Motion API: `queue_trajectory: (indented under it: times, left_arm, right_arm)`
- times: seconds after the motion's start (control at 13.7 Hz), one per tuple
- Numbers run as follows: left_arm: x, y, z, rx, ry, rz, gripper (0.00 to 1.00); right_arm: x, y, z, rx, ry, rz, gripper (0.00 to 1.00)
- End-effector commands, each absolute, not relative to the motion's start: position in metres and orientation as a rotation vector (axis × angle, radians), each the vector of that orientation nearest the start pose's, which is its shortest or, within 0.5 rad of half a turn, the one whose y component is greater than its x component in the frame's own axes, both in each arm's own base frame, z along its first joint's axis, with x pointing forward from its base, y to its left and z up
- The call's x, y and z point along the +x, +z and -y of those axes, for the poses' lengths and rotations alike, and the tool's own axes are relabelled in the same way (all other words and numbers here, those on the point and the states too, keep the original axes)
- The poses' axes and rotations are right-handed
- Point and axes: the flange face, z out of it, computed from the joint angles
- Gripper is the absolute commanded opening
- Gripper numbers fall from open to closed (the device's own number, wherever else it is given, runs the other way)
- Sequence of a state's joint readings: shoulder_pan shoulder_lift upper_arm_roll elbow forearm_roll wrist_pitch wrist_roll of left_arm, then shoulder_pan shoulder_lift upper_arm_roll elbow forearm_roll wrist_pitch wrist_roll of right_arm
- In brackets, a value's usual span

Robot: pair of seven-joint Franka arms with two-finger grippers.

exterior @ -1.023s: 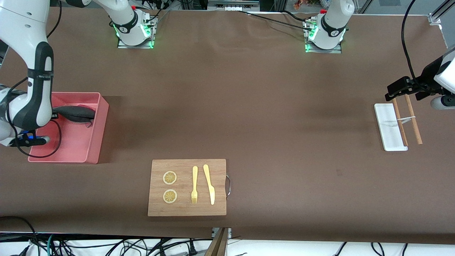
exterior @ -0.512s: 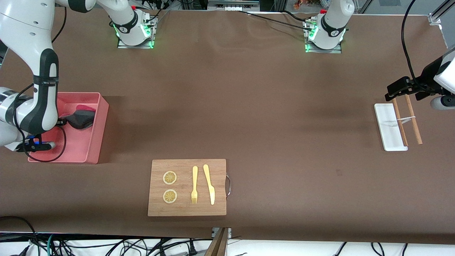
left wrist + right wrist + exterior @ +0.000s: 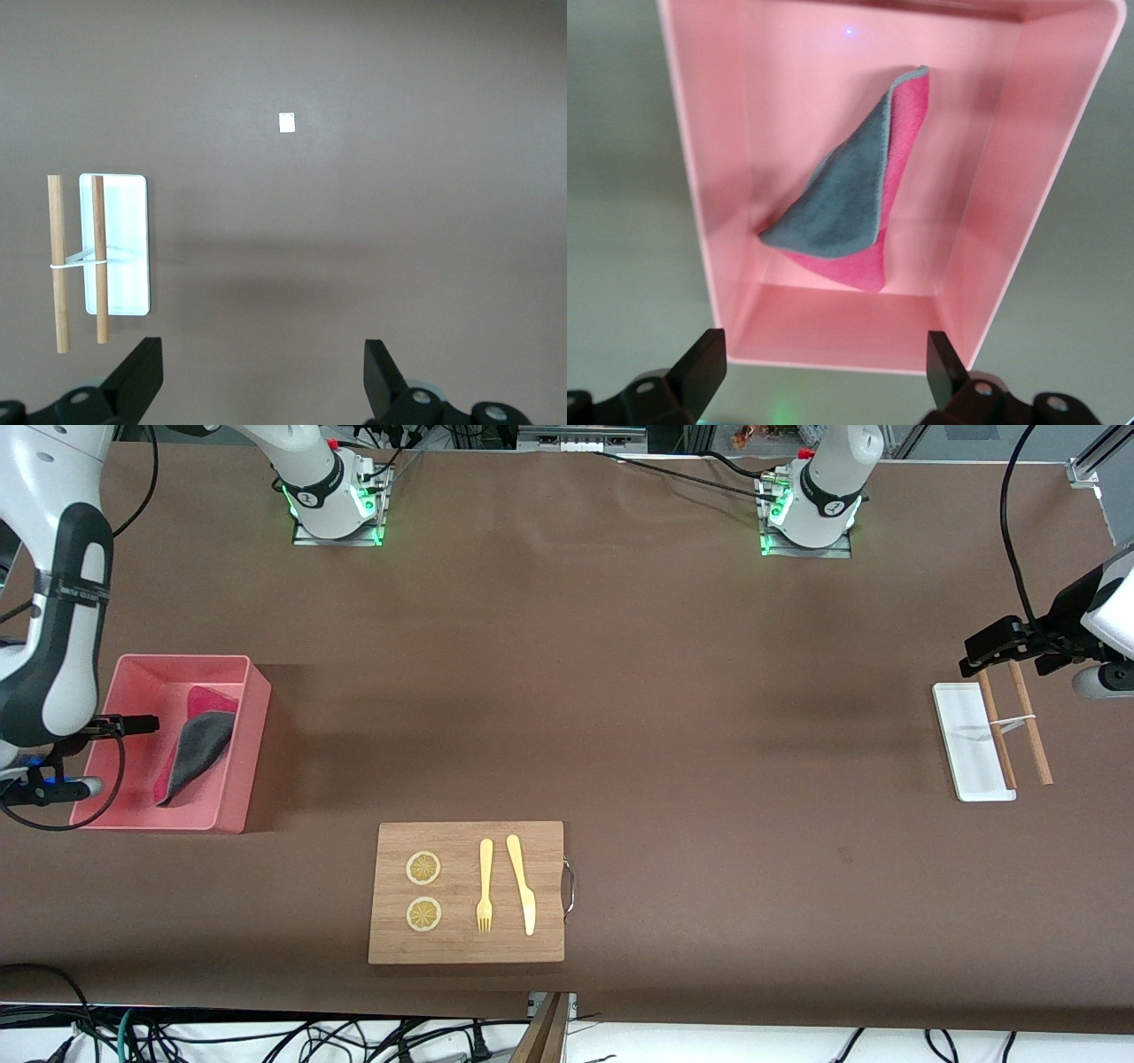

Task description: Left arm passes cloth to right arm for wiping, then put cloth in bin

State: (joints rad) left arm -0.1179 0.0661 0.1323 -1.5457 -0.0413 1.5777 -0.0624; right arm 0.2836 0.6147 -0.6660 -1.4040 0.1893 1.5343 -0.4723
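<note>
The cloth [image 3: 197, 744] lies loose in the pink bin [image 3: 226, 797] at the right arm's end of the table, folded, with dark grey over crimson-pink. The right wrist view shows the cloth [image 3: 850, 208] on the bin's floor, inside its wall [image 3: 992, 221]. My right gripper [image 3: 142, 724] is open and empty, up over the bin's end away from the table's middle, and shows spread wide in its own view [image 3: 824, 372]. My left gripper [image 3: 997, 646] is open and empty, waiting over the table by the white tray; its wrist view shows it [image 3: 263, 381] above bare table.
A wooden board [image 3: 466, 948] carries two lemon slices [image 3: 423, 890], a fork [image 3: 485, 886] and a knife [image 3: 523, 884], nearer the front camera. A small white tray [image 3: 970, 762] with two wooden sticks [image 3: 1032, 731] lies at the left arm's end of the table.
My right gripper has let go of the cloth and pulled up and back from the bin. The cloth has dropped and lies folded in the bin. The left arm has not moved.
</note>
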Motion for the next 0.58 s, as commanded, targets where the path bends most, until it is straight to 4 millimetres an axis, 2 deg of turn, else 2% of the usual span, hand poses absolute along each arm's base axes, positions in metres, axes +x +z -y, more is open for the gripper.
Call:
queue_trajectory:
  times: [0.0, 0.07, 0.15, 0.22, 0.37, 0.51]
  left_arm:
    - [0.577, 0.605, -0.003, -3.151, 0.058, 0.121, 1.0]
    - [0.577, 0.605, -0.003, -3.151, 0.058, 0.121, 1.0]
    - [0.577, 0.605, -0.003, -3.151, 0.06, 0.121, 1.0]
    - [0.577, 0.605, -0.003, -3.151, 0.058, 0.121, 1.0]
    - [0.577, 0.605, -0.003, -3.151, 0.057, 0.123, 1.0]
    - [0.577, 0.605, -0.003, -3.151, 0.06, 0.123, 1.0]
  right_arm:
    - [0.643, 0.418, 0.13, -3.066, 0.598, 0.174, 1.0]
    - [0.642, 0.436, 0.121, -3.058, 0.555, 0.184, 1.0]
    - [0.641, 0.456, 0.104, -3.054, 0.502, 0.209, 1.0]
    - [0.632, 0.477, 0.106, -3.053, 0.48, 0.181, 1.0]
    - [0.616, 0.519, 0.091, -3.07, 0.443, 0.188, 1.0]
    - [0.601, 0.541, 0.077, -3.046, 0.385, 0.233, 1.0]
